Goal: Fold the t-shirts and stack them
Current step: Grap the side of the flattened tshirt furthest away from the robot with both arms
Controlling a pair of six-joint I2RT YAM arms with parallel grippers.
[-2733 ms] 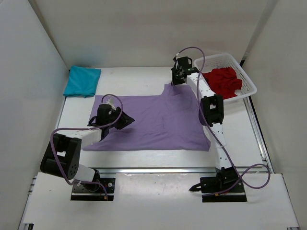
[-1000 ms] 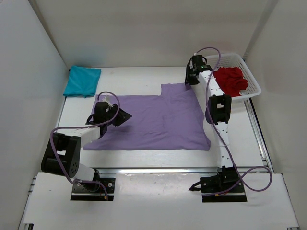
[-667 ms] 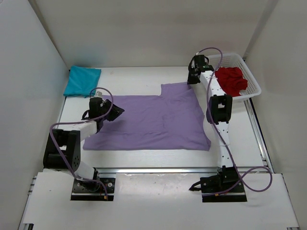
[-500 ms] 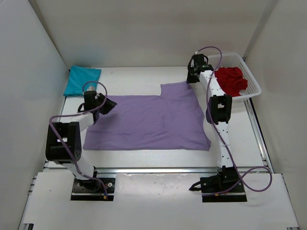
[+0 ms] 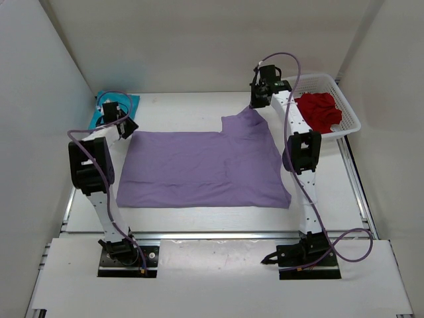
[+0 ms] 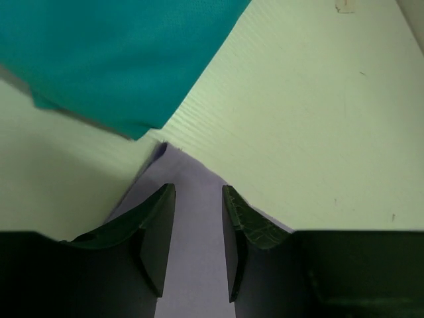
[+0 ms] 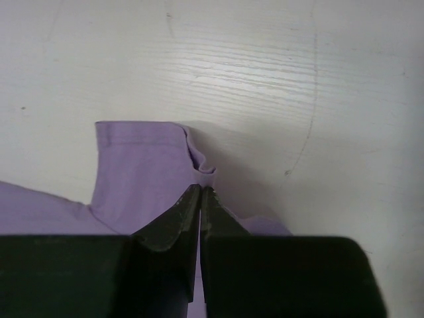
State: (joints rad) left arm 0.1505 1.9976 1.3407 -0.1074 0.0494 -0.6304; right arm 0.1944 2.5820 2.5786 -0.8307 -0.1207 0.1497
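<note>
My right gripper (image 7: 200,193) pinches the purple shirt (image 5: 199,169), far right. My left gripper (image 6: 197,199) hangs spread over its far left corner.

Left fingers (image 6: 156,232) slightly parted, right fingers (image 7: 177,225) pinched tight together.

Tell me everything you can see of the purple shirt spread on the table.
The lavender t-shirt is plain, soft-looking cloth, lying mostly flat and lightly wrinkled on the white table. One short sleeve sticks out at its far right. The hemmed edge of that sleeve is pinched in the shut right gripper and drawn up a little. The left gripper stands open over the shirt's far left corner, with both fingers above the cloth.
</note>
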